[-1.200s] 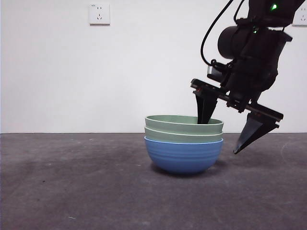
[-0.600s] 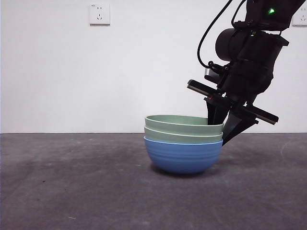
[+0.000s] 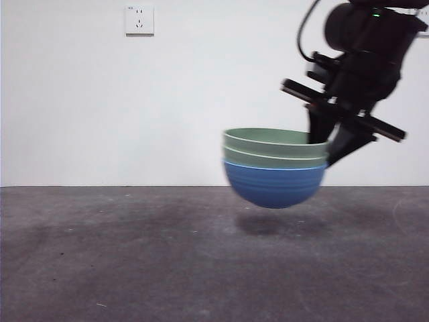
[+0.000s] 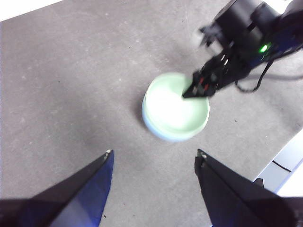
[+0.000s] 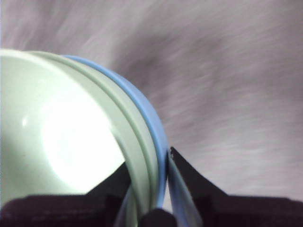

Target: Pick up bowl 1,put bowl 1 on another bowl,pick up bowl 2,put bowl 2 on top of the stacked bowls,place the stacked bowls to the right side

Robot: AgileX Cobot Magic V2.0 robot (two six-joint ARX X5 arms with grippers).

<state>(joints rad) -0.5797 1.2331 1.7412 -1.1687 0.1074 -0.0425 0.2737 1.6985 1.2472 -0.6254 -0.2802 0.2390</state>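
The stacked bowls (image 3: pixel 275 168), two pale green ones nested in the blue bowl (image 3: pixel 273 186), hang above the table with their shadow below. My right gripper (image 3: pixel 328 151) is shut on the stack's right rim, one jaw inside the top green bowl and one outside the blue wall. The right wrist view shows the three rims (image 5: pixel 151 142) pinched between its jaws (image 5: pixel 151 189). From high above, my left gripper (image 4: pixel 154 158) stands open with nothing in it, looking down on the stacked bowls (image 4: pixel 175 106) and the right arm (image 4: pixel 236 52).
The dark grey table (image 3: pixel 134 255) stretches under the stack. A white wall with a socket (image 3: pixel 139 19) stands behind. The table's edge and a pale floor strip (image 4: pixel 289 161) show in the left wrist view.
The right gripper closed on the stack's right rim, then lifted all three bowls off the table and carried them to the right. The left arm stays waiting.
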